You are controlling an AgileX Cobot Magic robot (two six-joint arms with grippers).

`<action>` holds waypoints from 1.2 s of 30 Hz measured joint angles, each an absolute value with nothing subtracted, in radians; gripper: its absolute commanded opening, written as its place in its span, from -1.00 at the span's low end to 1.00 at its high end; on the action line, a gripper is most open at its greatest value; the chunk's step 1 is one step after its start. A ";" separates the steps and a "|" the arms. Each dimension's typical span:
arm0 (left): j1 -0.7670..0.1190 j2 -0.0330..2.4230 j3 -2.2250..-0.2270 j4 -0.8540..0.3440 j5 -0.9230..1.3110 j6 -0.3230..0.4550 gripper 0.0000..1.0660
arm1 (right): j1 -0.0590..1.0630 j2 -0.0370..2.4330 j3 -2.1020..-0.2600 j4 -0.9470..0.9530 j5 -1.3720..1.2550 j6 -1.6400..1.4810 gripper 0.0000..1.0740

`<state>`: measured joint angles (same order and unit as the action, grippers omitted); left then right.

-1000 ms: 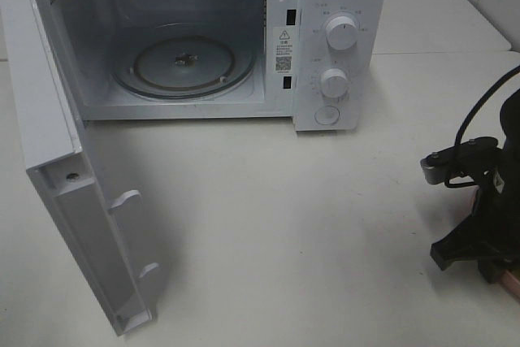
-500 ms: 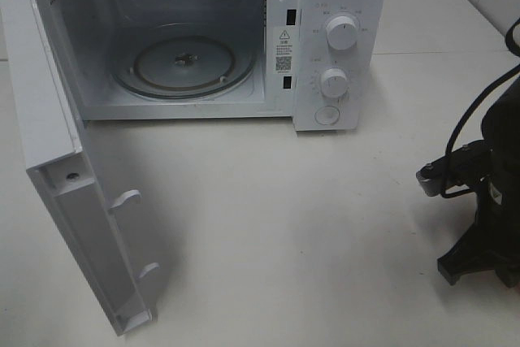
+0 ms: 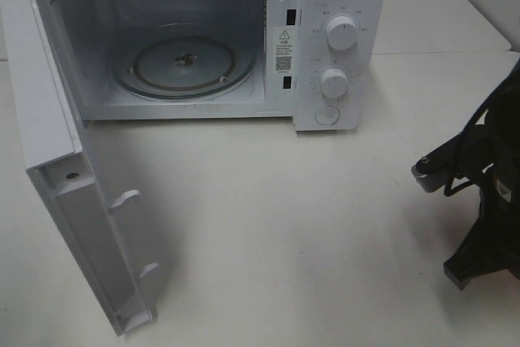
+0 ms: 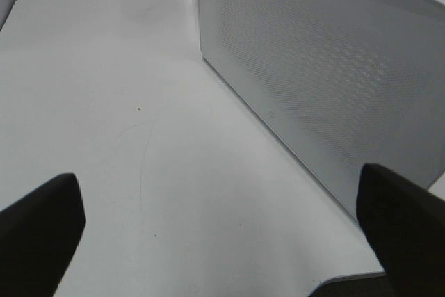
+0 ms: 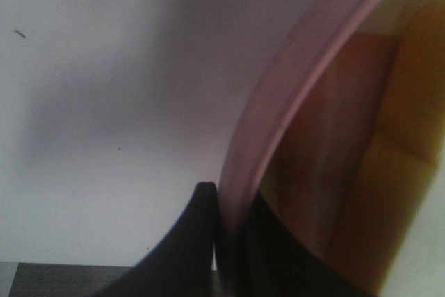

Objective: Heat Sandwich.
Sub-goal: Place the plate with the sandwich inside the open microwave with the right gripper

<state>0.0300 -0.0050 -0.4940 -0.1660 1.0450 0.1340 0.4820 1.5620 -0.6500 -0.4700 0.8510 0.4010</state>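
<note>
In the right wrist view, my right gripper (image 5: 228, 203) is shut on the rim of the round pink plate (image 5: 278, 102), one finger on each side of the edge. The sandwich (image 5: 396, 137) shows on the plate as a blurred tan and yellow mass close to the camera. In the high view only my black right arm (image 3: 487, 201) shows at the right edge, hiding plate and sandwich. My left gripper (image 4: 219, 206) is open, its two black fingers (image 4: 38, 231) wide apart over bare table beside the microwave's perforated side wall (image 4: 327, 81).
The white microwave (image 3: 337, 54) stands at the back with its door (image 3: 57, 160) swung fully open to the left. Its glass turntable (image 3: 185, 64) has nothing on it. White table (image 3: 284, 225) stretches between the microwave front and my right arm.
My right gripper has closed the last bit onto the plate rim. The right arm has risen slightly toward the high camera and come further into view from the right edge. The left arm has not moved.
</note>
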 measured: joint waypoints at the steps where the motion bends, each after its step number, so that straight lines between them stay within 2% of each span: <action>1: 0.030 -0.005 -0.494 -0.166 1.045 0.134 0.88 | 0.492 1.554 -0.650 -0.473 0.861 0.401 -1.00; 13: 0.030 -0.005 -0.494 -0.166 1.045 0.134 0.88 | 0.608 1.434 -0.650 -0.481 0.973 0.398 -1.00; 36: 0.030 -0.005 -0.494 -0.166 1.045 0.134 0.88 | 0.920 1.322 -0.650 -0.462 1.143 0.405 -1.00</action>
